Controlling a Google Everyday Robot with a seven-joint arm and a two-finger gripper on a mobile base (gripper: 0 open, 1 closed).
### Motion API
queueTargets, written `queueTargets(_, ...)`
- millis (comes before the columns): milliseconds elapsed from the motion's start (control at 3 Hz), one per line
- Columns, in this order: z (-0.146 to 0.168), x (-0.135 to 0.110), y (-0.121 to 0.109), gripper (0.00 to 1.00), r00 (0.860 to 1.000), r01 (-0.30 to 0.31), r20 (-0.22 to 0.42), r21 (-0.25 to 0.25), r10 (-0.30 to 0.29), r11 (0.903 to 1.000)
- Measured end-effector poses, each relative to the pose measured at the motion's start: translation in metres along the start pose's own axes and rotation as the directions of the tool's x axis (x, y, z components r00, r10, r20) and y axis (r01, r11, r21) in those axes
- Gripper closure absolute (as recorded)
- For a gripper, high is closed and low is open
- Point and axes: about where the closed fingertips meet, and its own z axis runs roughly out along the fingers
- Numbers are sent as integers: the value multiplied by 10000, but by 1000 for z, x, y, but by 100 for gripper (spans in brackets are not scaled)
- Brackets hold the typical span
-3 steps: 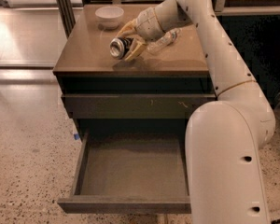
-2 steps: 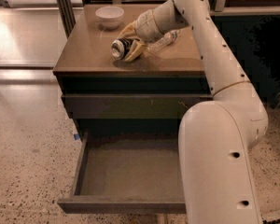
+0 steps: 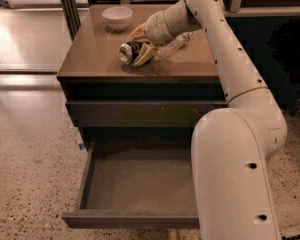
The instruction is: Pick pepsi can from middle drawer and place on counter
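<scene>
Hand (image 3: pixel 136 47) opening around pepsi can (image 3: pixel 125 52) (tipped sideways) at counter (image 3: pixel 90 56); middle drawer (image 3: pixel 140 186) open.

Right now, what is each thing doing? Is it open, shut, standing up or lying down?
pepsi can: on its side, between the fingers, right at the counter.
hand: opening around the can, over the counter.
middle drawer: pulled wide open.
drawer above it: shut.
bowl: upright on the counter's far corner.
water bottle: lying down behind the hand.
</scene>
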Motion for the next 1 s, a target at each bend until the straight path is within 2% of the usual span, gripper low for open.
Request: queueTargets(1000,0,0,0,13,10000,0,1,-1,0,10000)
